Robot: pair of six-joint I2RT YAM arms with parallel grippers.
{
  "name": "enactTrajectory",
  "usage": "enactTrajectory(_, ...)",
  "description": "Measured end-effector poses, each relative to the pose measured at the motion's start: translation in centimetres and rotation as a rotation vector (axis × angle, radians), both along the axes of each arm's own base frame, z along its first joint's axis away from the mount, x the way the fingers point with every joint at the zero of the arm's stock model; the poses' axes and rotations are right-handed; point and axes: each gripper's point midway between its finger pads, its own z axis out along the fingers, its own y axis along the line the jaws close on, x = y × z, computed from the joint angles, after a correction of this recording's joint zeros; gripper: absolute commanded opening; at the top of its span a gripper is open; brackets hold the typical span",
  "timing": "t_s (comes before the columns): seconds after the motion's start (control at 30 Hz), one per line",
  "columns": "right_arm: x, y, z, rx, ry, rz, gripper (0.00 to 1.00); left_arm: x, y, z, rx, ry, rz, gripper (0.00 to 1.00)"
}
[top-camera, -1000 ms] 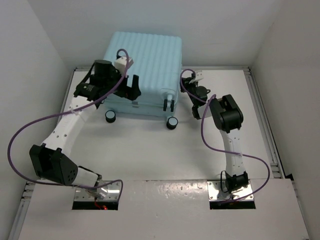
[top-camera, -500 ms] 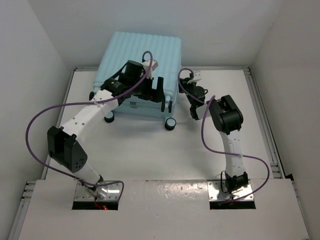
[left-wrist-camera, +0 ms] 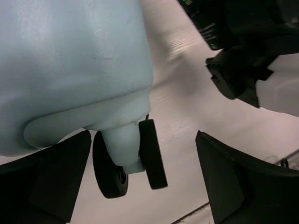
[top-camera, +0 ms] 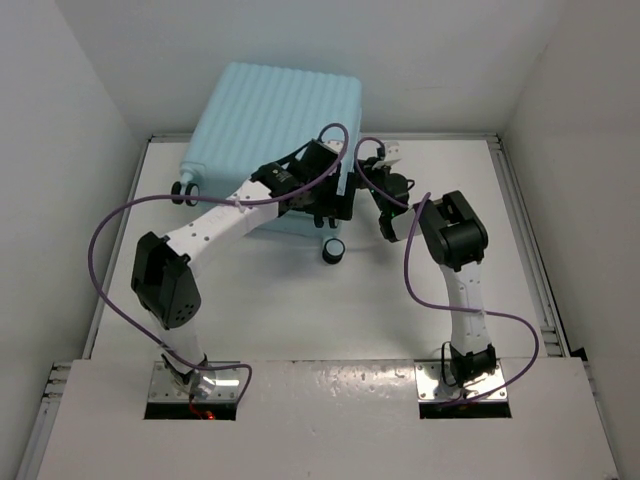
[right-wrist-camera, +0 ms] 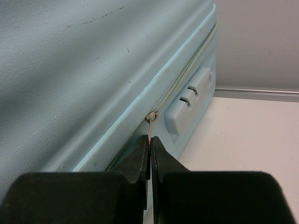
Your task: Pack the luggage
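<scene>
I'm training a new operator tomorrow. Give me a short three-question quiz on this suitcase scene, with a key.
1. True or false: the suitcase lies open.
2. The right claw pinches: A) a strap B) the zipper pull C) a handle.
3. Fill in: the left claw stands ____ around a wheel.
Key: 1 false; 2 B; 3 open.
</scene>
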Motion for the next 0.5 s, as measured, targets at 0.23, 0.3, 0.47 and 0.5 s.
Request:
enactTrajectory(0.23,-0.7,0.3,0.1,0.006,0.012,0.015,0.00,0.5,1.5,-2.2,0.078,0.017,0.099,0.16)
enactTrajectory(0.3,-1.1,0.4,0.1,0.007,0.018,0.025,0.00,0.4,2.0,-2.2,0.082,0.017,0.108,0.02)
enactTrajectory(0.47,-2.8,1.1,0.1,0.006,0.039,0.068,0.00,0.0,3.0,-2.3,0.076,-0.018,0.071,0.00)
enactTrajectory(0.5,-3.3,1.3,0.1,0.008,0.044,0.080,0.00,-0.2,3.4,-2.3,0.084,-0.030,0.057,0.00)
